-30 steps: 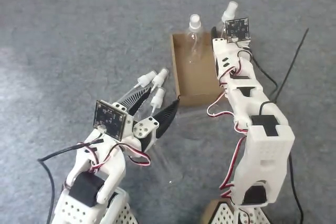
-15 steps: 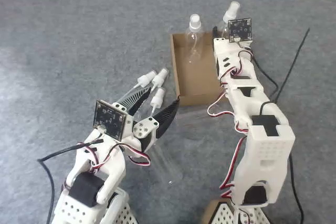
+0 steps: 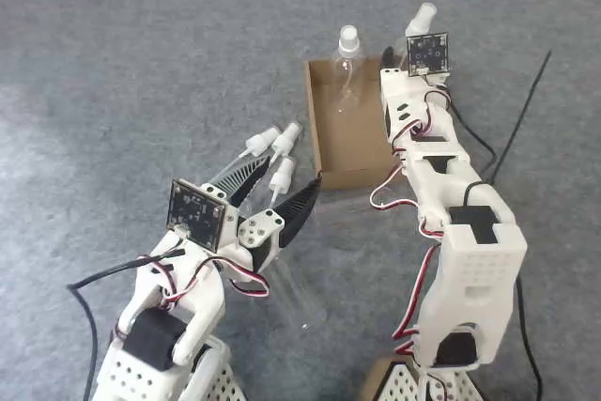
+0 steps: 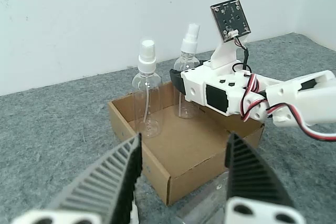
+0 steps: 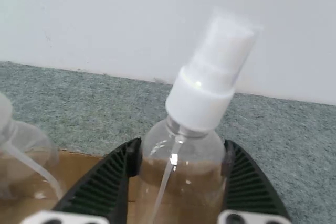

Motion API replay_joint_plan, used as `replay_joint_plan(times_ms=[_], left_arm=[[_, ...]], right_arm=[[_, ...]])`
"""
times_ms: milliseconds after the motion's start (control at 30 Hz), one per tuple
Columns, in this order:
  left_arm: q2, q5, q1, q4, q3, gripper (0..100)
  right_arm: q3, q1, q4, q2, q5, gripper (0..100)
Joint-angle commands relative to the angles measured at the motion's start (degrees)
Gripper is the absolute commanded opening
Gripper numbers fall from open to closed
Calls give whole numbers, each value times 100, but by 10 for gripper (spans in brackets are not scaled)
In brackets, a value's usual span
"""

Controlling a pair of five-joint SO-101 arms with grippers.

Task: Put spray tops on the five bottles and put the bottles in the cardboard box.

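Observation:
The cardboard box (image 3: 362, 155) lies open on the grey carpet. One clear bottle (image 3: 347, 70) with a white spray top stands at its far end, also seen as the bottle (image 4: 146, 99) in the left wrist view. My right gripper (image 5: 181, 148) is part open around a second capped bottle (image 5: 184, 171), which stands in the box's far right corner (image 3: 420, 22). My left gripper (image 3: 293, 173) hovers open short of the box, nothing between its fingers (image 4: 113, 179). Three white spray tops (image 3: 274, 146) lie by its fingertips.
A clear bottle (image 3: 299, 296) lies on the carpet beside the left arm. A black cable (image 3: 515, 143) runs along the right of the right arm. The carpet left of the box is open floor. A white wall stands just behind the box.
My right gripper has shifted the second bottle slightly, its spray top now a little farther right. The left arm has not moved.

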Motion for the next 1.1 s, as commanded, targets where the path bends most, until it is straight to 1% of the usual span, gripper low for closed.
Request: replay_joint_plan(times_ms=[0,467,600,833,1067], left_arm=[[-97,-44,-26,-176,-48,239],[-97,-44,-26,-176,-48,239],[-97,-44,-26,-176,-48,239],[-97,-44,-26,-176,-57,239],[-97,-44,-26,-176,-57,239]], right_arm=[[-26,13,-40,-110,-44,160],[105,31,-66,-127,-26,160],[149,13,-84,-127,211,160],[158,13,-84,-127,211,161],[158,13,-48,-127,211,272]])
